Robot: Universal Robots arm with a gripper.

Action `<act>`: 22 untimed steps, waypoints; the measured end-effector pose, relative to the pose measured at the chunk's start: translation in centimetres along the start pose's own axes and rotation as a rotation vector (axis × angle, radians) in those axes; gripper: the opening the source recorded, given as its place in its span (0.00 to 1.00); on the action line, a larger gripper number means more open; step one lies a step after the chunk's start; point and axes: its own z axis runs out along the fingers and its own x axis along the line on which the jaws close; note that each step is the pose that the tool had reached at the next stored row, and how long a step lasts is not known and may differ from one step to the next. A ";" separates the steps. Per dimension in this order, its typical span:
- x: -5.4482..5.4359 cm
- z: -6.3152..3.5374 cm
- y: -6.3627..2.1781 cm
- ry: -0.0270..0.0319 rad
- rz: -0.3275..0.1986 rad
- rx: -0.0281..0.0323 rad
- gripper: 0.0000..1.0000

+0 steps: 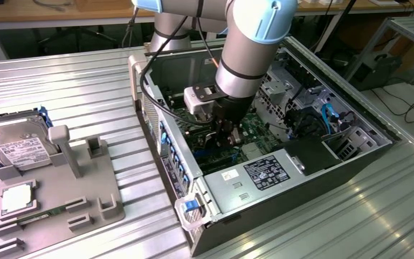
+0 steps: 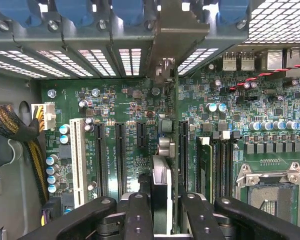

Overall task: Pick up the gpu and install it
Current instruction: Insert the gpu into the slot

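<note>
One grey and light-blue robot arm (image 1: 247, 54) reaches down into the open black and silver computer case (image 1: 351, 162) that lies on its side on the ribbed metal table (image 1: 70, 81). Its black jaws (image 1: 228, 132) sit low inside the case, just above the green board.

The wrist view looks along the thin dark gpu card (image 2: 175, 150), seen edge on. The jaws (image 2: 161, 222) are narrow and closed on this card, one black finger (image 2: 137, 215) on each side of it. The card stands upright over the green motherboard (image 2: 125, 110), in line with a long black slot (image 2: 182, 150). Its long silver-beige metal bracket (image 2: 182, 30) at the far end lies against the grey back wall of the case, between the slotted vent covers (image 2: 97, 57). I cannot tell if the card is pushed all the way into the slot.

More black slots (image 2: 120, 155) and one white slot (image 2: 77, 160) lie beside it on the board. A bundle of black and yellow wires (image 2: 20, 132) runs near the white plug (image 2: 47, 116). A square silver chip socket (image 2: 270, 185) sits on the other side of the card.

On the exterior view's left, a grey plastic holder tray (image 1: 84, 199) rests on the table, well apart from the case. A boxy silver hard drive with a white label (image 1: 20, 148) leans in it, and a small square silver chip (image 1: 16, 197) lies near it.
</note>
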 end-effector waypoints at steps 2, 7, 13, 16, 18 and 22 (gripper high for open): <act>0.0 0.01 0.00 -0.0001 -0.005 -0.0002 0.28; -0.1 0.03 0.00 0.0000 -0.012 -0.0006 0.28; -0.1 0.29 0.00 -0.0015 -0.012 -0.0007 0.28; -0.1 0.59 0.00 -0.0044 -0.012 -0.0008 0.28; -0.1 0.80 0.00 -0.0059 -0.012 -0.0008 0.28; -0.1 1.02 0.00 -0.0065 -0.012 -0.0010 0.28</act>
